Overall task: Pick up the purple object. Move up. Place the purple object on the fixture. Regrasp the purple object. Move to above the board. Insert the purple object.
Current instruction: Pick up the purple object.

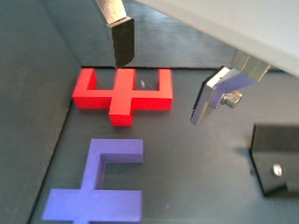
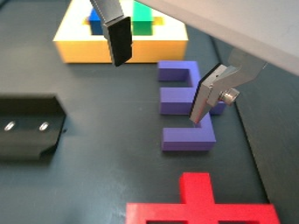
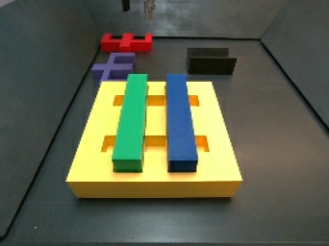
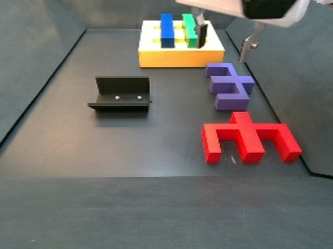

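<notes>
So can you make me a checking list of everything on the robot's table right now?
Surface: dark floor with low walls; nothing spilled.
Purple piece: purple piece lies flat on the floor, not held, between the yellow board and the red piece.
Yellow board: yellow board carries a green bar and a blue bar side by side.
Fixture: black fixture stands alone on the floor, nothing on it.
Clutter: red piece lies flat, apart from the purple piece.
Hand: hand hovers open above the purple piece, holding nothing.
Cables: nothing seen.
Surroundings: grey walls only.
</notes>
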Available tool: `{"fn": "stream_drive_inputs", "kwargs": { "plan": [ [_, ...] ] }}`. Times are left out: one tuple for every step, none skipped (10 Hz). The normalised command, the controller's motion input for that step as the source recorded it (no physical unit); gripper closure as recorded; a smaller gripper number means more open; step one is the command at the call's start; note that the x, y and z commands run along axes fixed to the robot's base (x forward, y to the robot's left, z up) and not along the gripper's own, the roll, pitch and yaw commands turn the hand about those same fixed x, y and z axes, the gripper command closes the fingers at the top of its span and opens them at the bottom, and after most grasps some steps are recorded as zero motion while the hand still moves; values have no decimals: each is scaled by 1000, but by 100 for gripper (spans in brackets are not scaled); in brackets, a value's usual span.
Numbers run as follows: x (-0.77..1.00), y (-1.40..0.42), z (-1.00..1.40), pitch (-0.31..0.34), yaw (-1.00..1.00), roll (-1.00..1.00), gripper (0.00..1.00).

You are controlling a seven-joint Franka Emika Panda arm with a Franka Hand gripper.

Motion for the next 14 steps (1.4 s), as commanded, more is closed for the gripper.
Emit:
{"fn": "stream_drive_inputs", "kwargs": {
  "plan": [
    [-83,-177,-146,-117,-849,-87,0],
    [-103,-186,-174,-127,-834,-97,0],
    [-191,-231,-271,-164,-746,-136,0],
    [-243,-251,-343,-191,-697,-164,0],
    [-237,-283,-251,-159,-683,-133,0],
    [-240,-311,-154,-130,-663,-94,0],
    [-260,-326,-143,-126,-643,-87,0],
    [-194,-260,-137,-116,-726,-90,0],
    [-57,-183,-89,-56,-863,-34,0],
    [-146,-197,-211,-23,-817,0,0],
    [-346,-177,-351,-43,-711,0,0],
    [-597,-117,-477,-74,-551,-10,0],
    [-620,-106,-517,-90,-537,-27,0],
    [-623,-114,-386,-89,-517,-23,0]
  ]
}}
